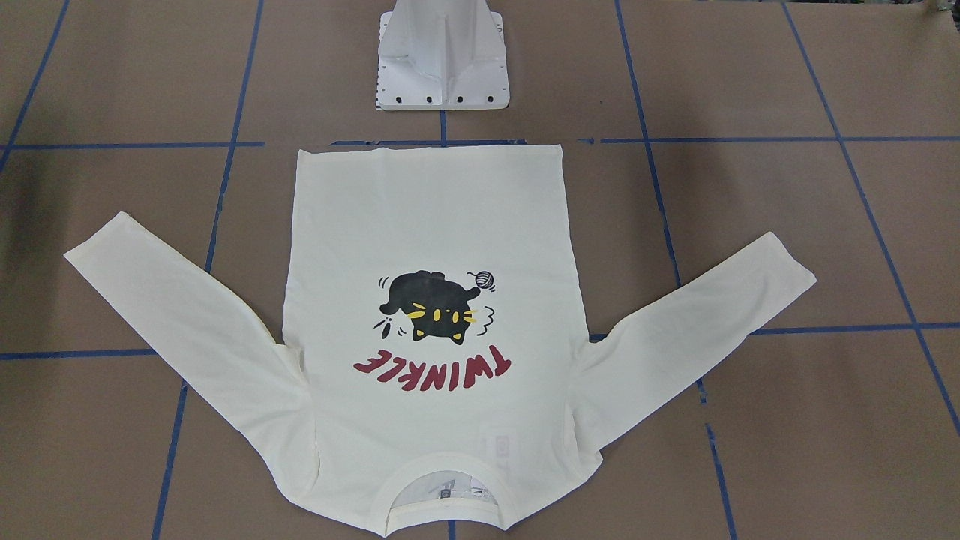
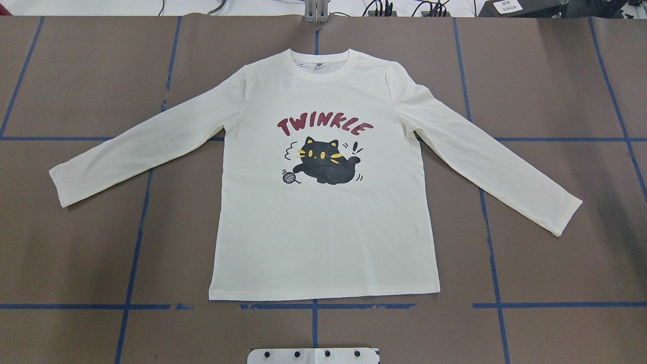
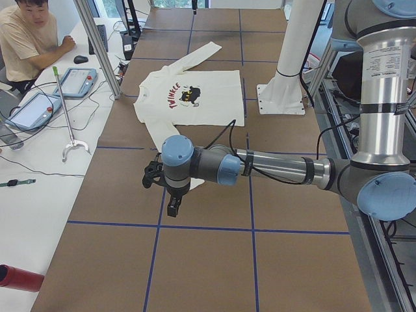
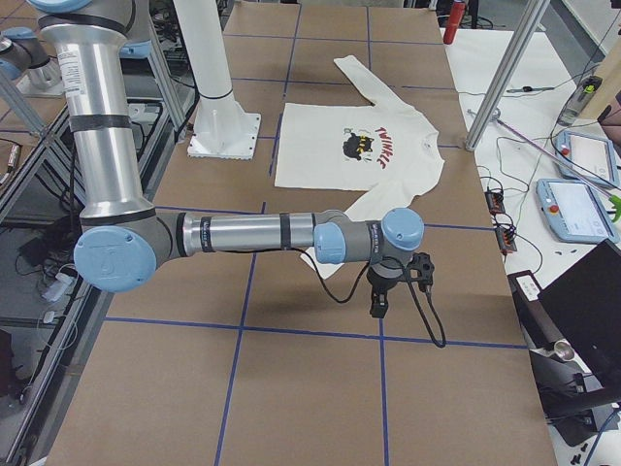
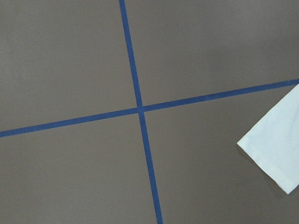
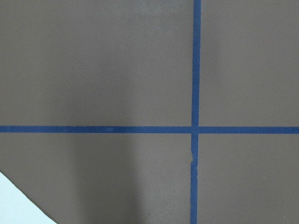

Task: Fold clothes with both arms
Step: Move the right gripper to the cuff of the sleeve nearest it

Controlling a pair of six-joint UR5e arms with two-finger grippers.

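Shirt [image 2: 323, 227] on table [image 2: 76, 253] (hem [image 2: 323, 294] toward pedestal [image 1: 442, 67]); left arm [image 3: 273, 168] seemingly beside cuff [image 5: 275, 144].

Left arm [image 3: 273, 168] and right arm [image 4: 247, 233] extend level, wrists seemingly downward.

Cream shirt [image 2: 323, 237] flat, print up; left arm [image 3: 279, 168], right arm [image 4: 252, 233] near cuffs
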